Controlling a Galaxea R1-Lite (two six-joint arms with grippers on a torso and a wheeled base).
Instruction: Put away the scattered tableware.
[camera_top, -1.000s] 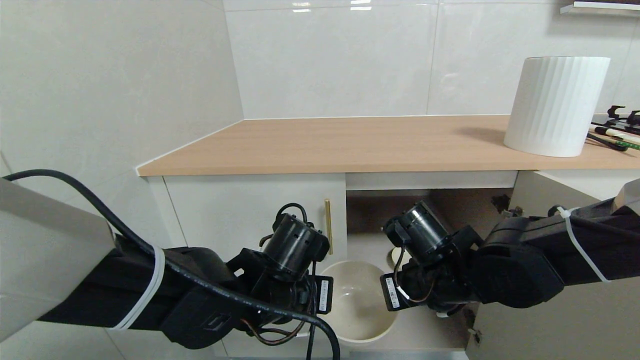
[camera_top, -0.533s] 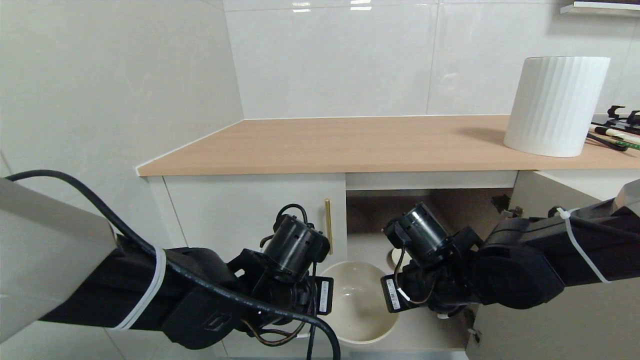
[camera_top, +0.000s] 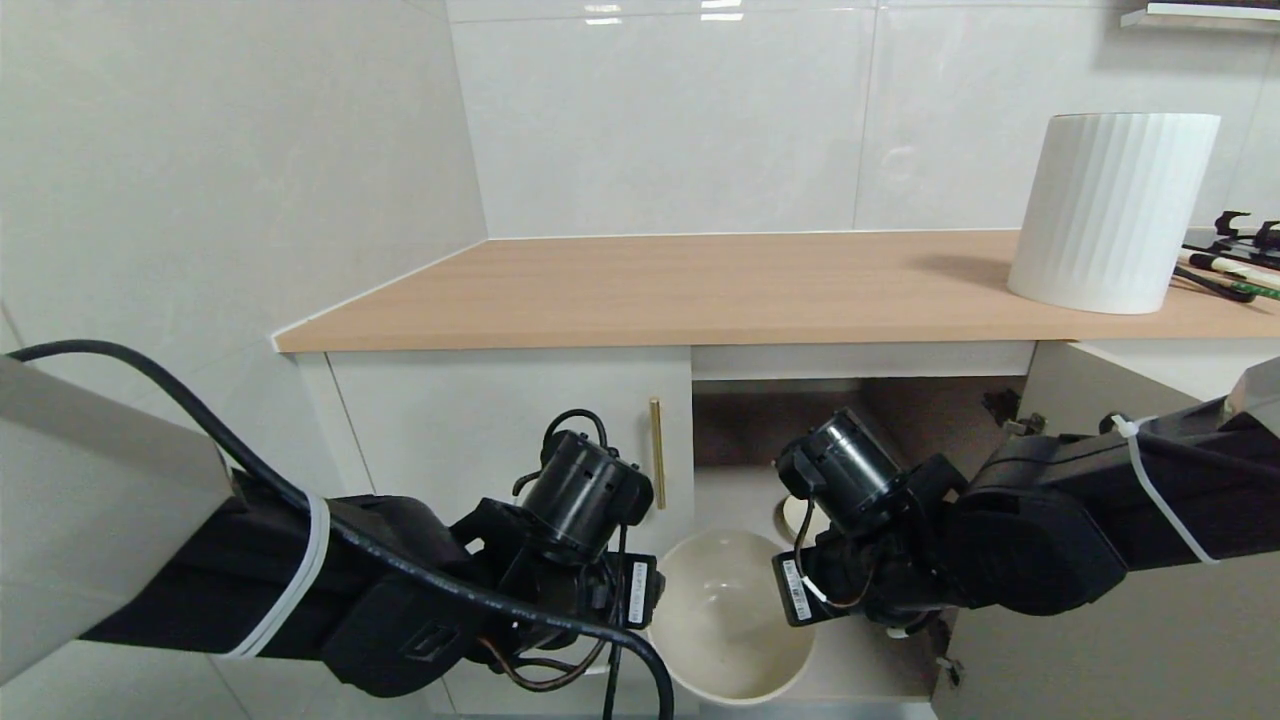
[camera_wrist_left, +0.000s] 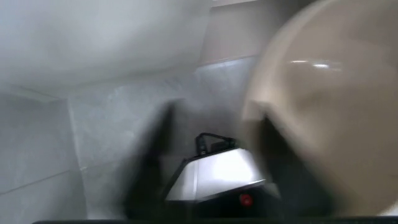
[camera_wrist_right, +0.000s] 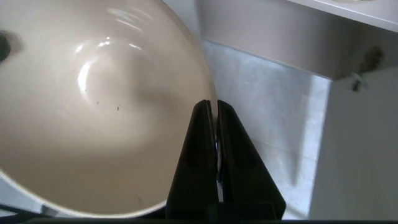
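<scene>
A beige bowl (camera_top: 730, 620) hangs low in front of the open cabinet (camera_top: 900, 400), between my two arms. My right gripper (camera_top: 805, 605) is shut on its rim; in the right wrist view the two fingers (camera_wrist_right: 202, 143) pinch the bowl (camera_wrist_right: 93, 106) wall at its edge, gripper (camera_wrist_right: 215, 121). My left gripper (camera_top: 640, 600) sits at the bowl's opposite side. In the left wrist view it (camera_wrist_left: 217, 149) stands open, its blurred fingers wide apart, with the bowl (camera_wrist_left: 336, 93) rim beside one finger.
A pale dish (camera_top: 793, 515) lies inside the cabinet behind the right wrist. The left door with its gold handle (camera_top: 656, 440) is closed; the right door (camera_top: 1100, 640) stands open. On the wooden countertop (camera_top: 700, 290) are a white ribbed container (camera_top: 1110, 210) and utensils (camera_top: 1225, 270).
The bowl has shifted a little to the right and down with my right gripper. My left gripper has drawn slightly left, away from the bowl.
</scene>
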